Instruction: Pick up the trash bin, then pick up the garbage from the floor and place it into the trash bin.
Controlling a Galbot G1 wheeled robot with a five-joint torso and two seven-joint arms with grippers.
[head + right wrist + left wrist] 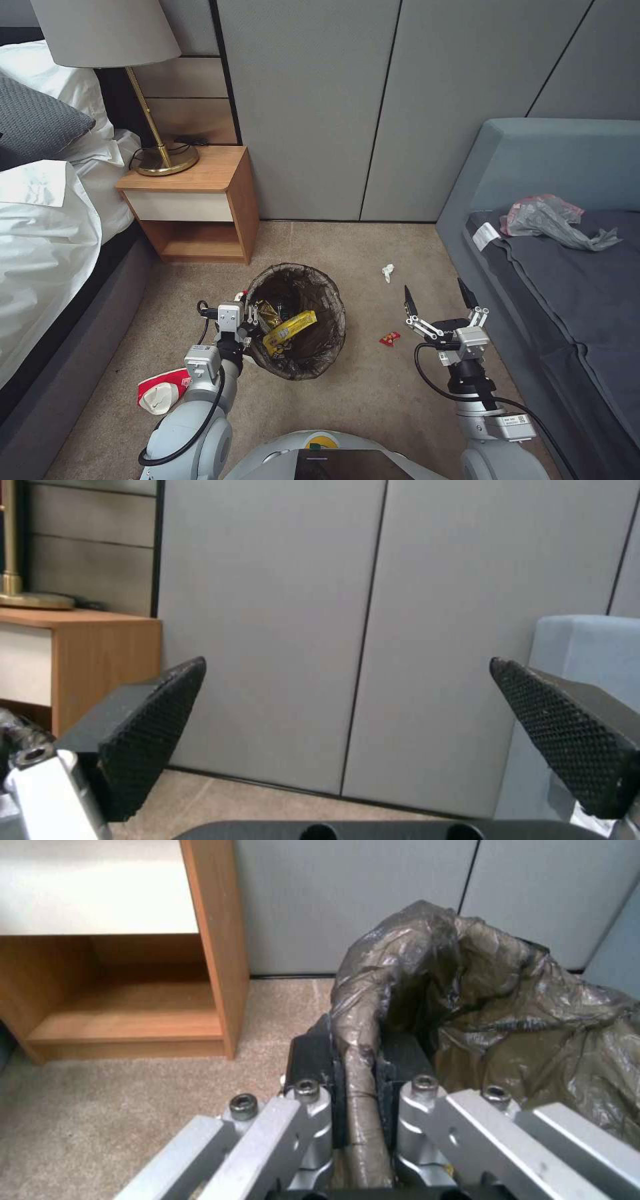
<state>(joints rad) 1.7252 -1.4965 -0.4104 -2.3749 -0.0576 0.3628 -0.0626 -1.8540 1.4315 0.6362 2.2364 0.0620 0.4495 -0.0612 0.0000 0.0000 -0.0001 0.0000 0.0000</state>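
— What do we learn from our left wrist view that the head view leaves vague?

— Up close we see our left gripper (360, 1060) clenched on the rim of the trash bin (507, 1005), one black finger (313, 1060) outside and the other inside, the brown bag pinched between them. From the head view we only make out the left gripper (248, 320) at the bin's rim on the side nearest our left arm.

— And the head view in turn?

— It shows the trash bin (320, 293) over the carpet in front of the nightstand (200, 200), with a yellow snack wrapper (291, 328) lying inside it. Around it on the carpet: a red-and-white carton (160, 393) beside our left arm, a white scrap (388, 271) near the wall, and a red scrap (390, 339) between bin and sofa (553, 280). A thin grey plastic bag (553, 220) lies on the sofa seat.

— Our right claw?

— The right gripper (440, 300) hangs above the carpet just beside the sofa's edge, jaws spread wide and holding nothing. In its own wrist view the two mesh-textured fingertips (153, 730) stand far apart, with the grey wall panels (373, 630) between them.
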